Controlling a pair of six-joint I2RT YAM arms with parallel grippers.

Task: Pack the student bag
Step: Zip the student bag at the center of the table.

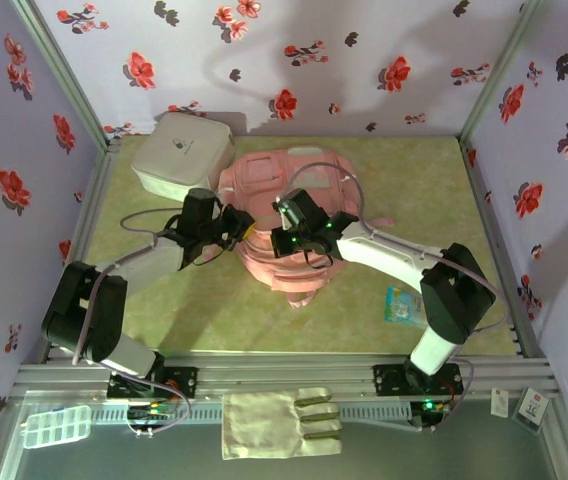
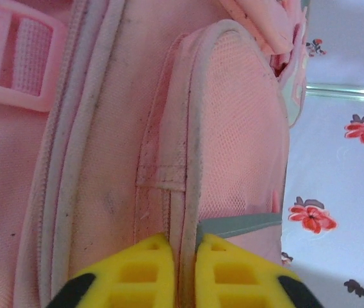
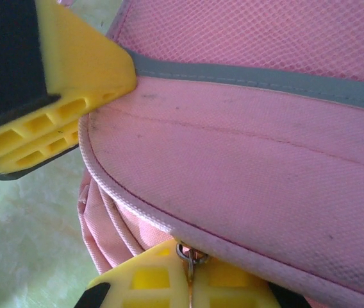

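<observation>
Pale cloth (image 1: pixel 282 422) lies folded at the near edge, with a clear plastic box (image 1: pixel 56 425) to its left. Small tags (image 1: pixel 524 405) lie at the near right, and I cannot read them.

A bit farther in, on the green mat (image 1: pixel 444 180), a little blue-green packet (image 1: pixel 404 305) lies by my right arm (image 1: pixel 394 255). Its print is too small to make out.

The pink student bag (image 1: pixel 264 180) lies in the middle of the mat. My left arm (image 1: pixel 154 262) and the right arm reach in over its near half and hide much of it from above.

My left gripper (image 2: pixel 183 251) is clenched on a pale ridge of trim (image 2: pixel 185 212) beside a mesh pocket (image 2: pixel 239 128). Its wrist view cuts off the rest of the bag.

My right gripper (image 3: pixel 191 273) is pinched tight on the small metal zip pull (image 3: pixel 193 255) at the bag's edge. One yellow finger (image 3: pixel 60 83) of the left gripper touches the bag's grey band (image 3: pixel 265 77) close by. I cannot see what is inside the bag.

At the far left a white box (image 1: pixel 182 150) touches the bag. Flowered walls (image 1: pixel 364 60) stand behind.
</observation>
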